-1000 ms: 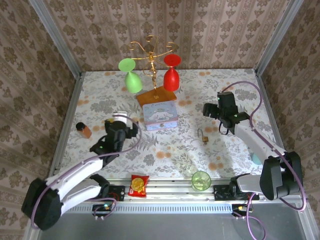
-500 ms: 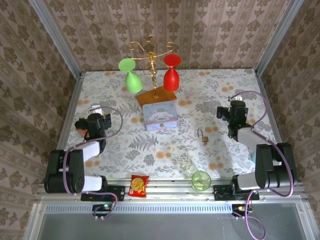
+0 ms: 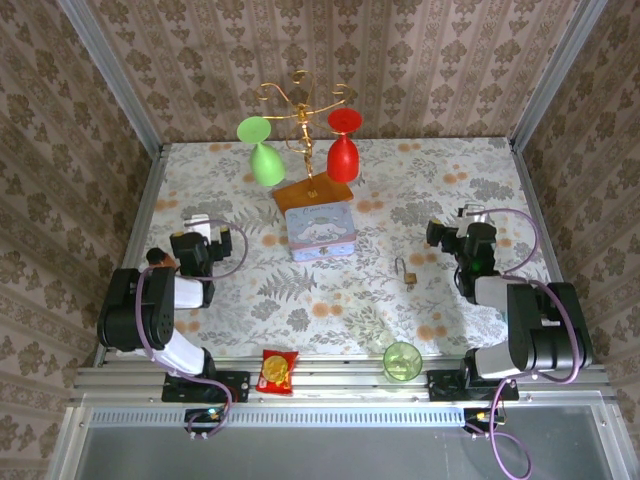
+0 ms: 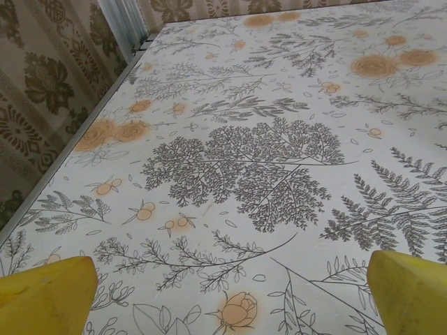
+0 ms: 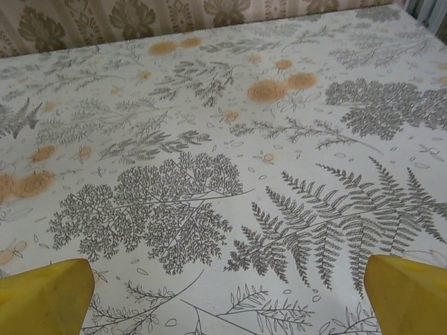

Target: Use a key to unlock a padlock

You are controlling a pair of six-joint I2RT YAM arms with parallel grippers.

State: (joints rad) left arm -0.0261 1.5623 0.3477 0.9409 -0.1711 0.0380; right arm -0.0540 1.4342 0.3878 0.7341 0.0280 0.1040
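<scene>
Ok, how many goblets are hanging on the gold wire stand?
2: a green goblet on the left of the gold wire stand and a red goblet on its right, both upside down. None seems hidden.

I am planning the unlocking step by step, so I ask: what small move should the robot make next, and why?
Probably bring the right hand toward the padlock. That hand is open and empty, and the padlock lies on the table near it, far from the left hand. I cannot make out the key.
</scene>
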